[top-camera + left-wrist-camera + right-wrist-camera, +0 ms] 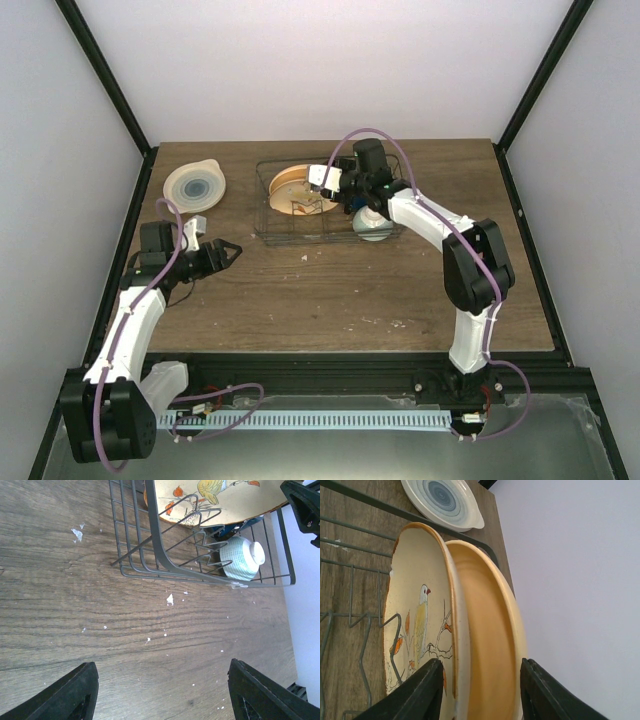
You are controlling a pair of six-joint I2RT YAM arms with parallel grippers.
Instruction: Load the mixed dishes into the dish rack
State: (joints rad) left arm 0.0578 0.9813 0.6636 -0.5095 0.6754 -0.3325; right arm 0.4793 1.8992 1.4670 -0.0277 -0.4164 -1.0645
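Observation:
The dish rack (300, 240) stands mid-table. The orange plate (293, 190) with its bird picture (421, 615) leans on edge inside it. My right gripper (322, 182) (481, 667) is partly open around the plate's right rim, one finger on each side. The mint-green bowl (372, 228) (240, 557) lies upside down in the rack's right end. Only a sliver of the dark blue mug (237, 529) shows behind the bowl. The cream plate (194, 186) (442, 500) lies flat on the table left of the rack. My left gripper (232, 250) (162, 690) is open over bare wood, short of the rack's front left corner (122, 567).
Black frame posts (120, 110) and white walls close in the table on the left, right and back. Small white flecks (170, 599) lie on the wood in front of the rack. The right arm (430, 220) reaches over the rack's right end.

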